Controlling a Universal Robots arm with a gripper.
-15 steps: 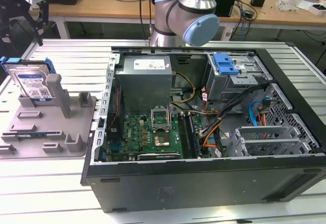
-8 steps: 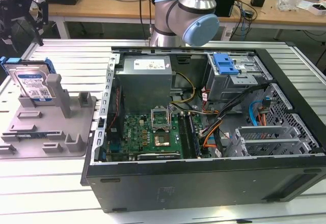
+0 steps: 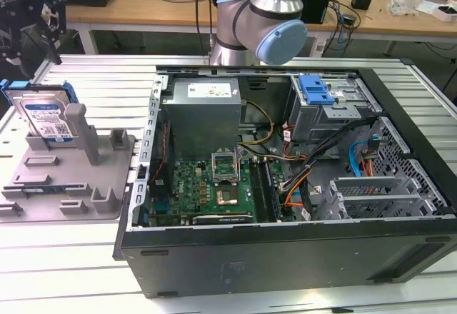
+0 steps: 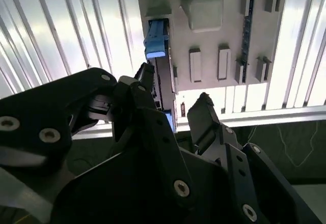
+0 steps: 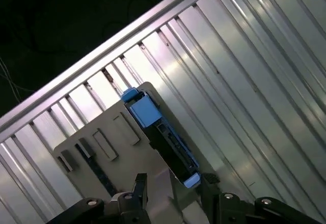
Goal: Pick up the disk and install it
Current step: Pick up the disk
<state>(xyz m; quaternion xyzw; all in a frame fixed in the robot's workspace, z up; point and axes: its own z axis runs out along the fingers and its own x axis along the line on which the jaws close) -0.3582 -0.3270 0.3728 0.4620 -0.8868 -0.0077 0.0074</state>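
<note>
While gripper (image 5: 173, 183) hung above the fixture: jaws were wide apart and held nothing. In both wrist views one finger sat to each side of the disk's thin edge. I couldn't tell if either touched it.
Gripper pose reason: it looked lined up to close across the flat faces from above.
Disk (image 3: 46, 114): stood on edge in the grey fixture plate (image 3: 71, 178) with its label facing out and the blue carrier frame around it, at the table's (image 3: 107, 78) far corner on the exterior view's left.
Why on edge: probably so the top edge was free for a pinch.
Post (image 3: 84, 132): upright, just beside the disk, likely a prop to stop it tipping.
Computer case (image 3: 285, 257): lay on its side with the panel off, just beside the plate and across the table's middle, so its insides faced up.
Drive cage (image 3: 328, 110): at the case's far corner, with a blue clip (image 3: 316, 89) on top.
Progress: disk not lifted, not installed.
</note>
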